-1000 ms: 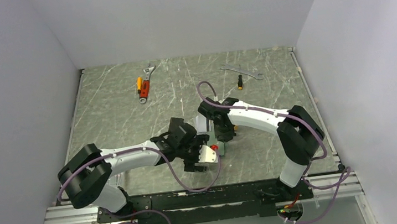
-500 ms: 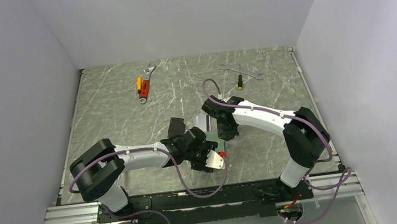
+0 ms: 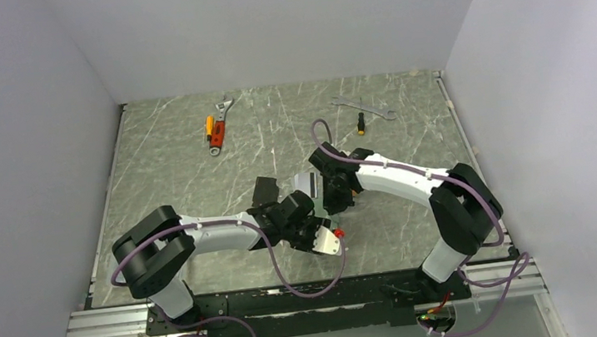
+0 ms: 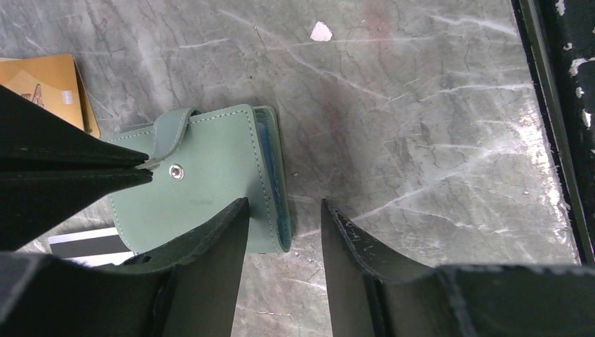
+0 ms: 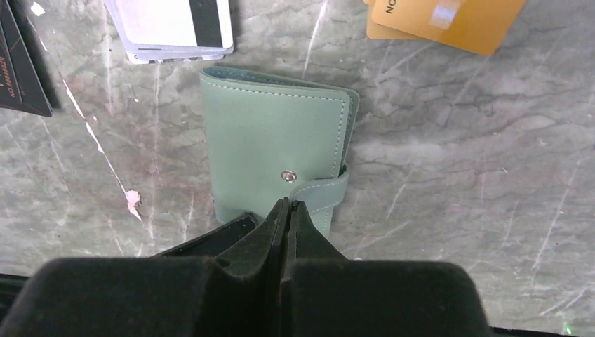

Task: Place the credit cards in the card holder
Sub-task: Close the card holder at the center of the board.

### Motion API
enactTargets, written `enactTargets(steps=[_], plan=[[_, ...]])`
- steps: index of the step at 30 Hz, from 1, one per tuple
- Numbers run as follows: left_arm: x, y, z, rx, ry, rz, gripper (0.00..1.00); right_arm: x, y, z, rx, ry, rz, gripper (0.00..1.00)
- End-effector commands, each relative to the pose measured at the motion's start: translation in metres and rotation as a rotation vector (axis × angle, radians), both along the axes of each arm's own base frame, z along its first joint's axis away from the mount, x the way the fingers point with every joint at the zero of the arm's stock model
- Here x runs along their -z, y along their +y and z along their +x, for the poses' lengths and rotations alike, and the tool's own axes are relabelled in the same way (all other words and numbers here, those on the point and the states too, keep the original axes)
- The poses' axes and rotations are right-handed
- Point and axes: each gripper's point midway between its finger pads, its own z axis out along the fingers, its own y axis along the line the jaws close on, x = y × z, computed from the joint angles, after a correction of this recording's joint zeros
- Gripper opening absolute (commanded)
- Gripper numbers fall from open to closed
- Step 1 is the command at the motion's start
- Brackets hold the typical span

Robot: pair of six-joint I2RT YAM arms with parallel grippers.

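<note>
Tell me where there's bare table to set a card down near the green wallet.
Free: the table between the card holder and the black rail; also the stretch between the orange wrench and the left arm. Crowded around the holder: orange card, silver card, left gripper, right gripper.

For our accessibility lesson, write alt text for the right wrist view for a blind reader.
A closed sage-green card holder lies on a marbled table, the right gripper shut, tips at its snap tab. Striped grey cards and orange cards lie beyond.
</note>
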Motion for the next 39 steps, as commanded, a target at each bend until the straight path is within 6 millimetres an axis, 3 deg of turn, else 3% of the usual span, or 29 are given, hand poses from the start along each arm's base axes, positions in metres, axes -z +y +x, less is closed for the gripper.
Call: enactTargets(steps=[1,19,39], plan=[[-0.006,-0.008,-0.002,0.026,0.005,-0.011,0.47,0.005,0.015,0.004,-0.017,0.007,0.050,0.00],[-0.006,-0.005,-0.004,0.033,0.012,0.001,0.45,0.023,0.015,0.007,-0.025,0.027,0.022,0.00],[-0.007,-0.005,-0.005,0.041,0.010,0.006,0.43,0.060,0.010,-0.014,-0.136,0.118,-0.155,0.00]])
